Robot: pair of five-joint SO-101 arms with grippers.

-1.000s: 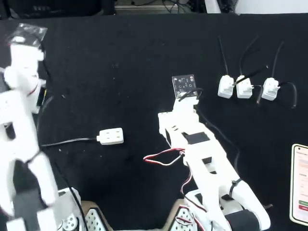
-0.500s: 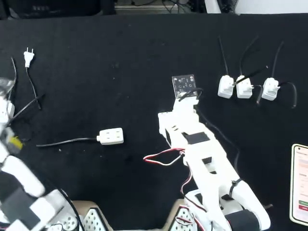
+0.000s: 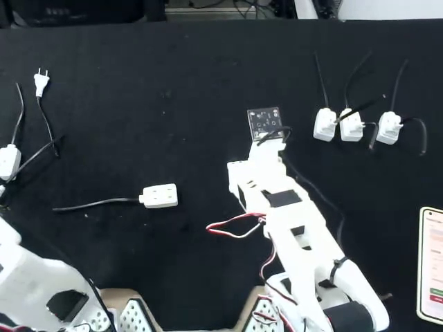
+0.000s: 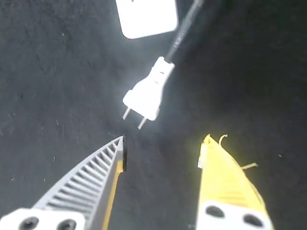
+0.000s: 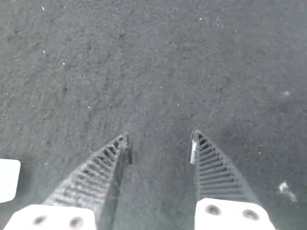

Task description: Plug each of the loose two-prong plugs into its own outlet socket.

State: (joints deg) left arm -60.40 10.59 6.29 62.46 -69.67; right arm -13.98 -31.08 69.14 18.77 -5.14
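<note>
In the left wrist view a white two-prong plug (image 4: 146, 96) lies loose on the black mat, its dark cord running off past a white socket block (image 4: 146, 17). My left gripper (image 4: 163, 148) hovers open just short of the prongs, holding nothing. The high view shows another loose plug (image 3: 41, 79) at the far left, a socket (image 3: 10, 162) at the left edge and a corded socket (image 3: 160, 196) mid-table. My right gripper (image 5: 160, 143) stands open over bare mat.
Three white sockets (image 3: 351, 126) with cords plugged in sit in a row at the back right. The right arm (image 3: 277, 200) stretches up the table's middle, the left arm (image 3: 34, 287) sits at the near-left corner. A phone (image 3: 432, 263) lies at the right edge.
The left arm has swung down from the left side to the near-left corner, uncovering the far-left plug and the edge socket. The right arm has not moved.
</note>
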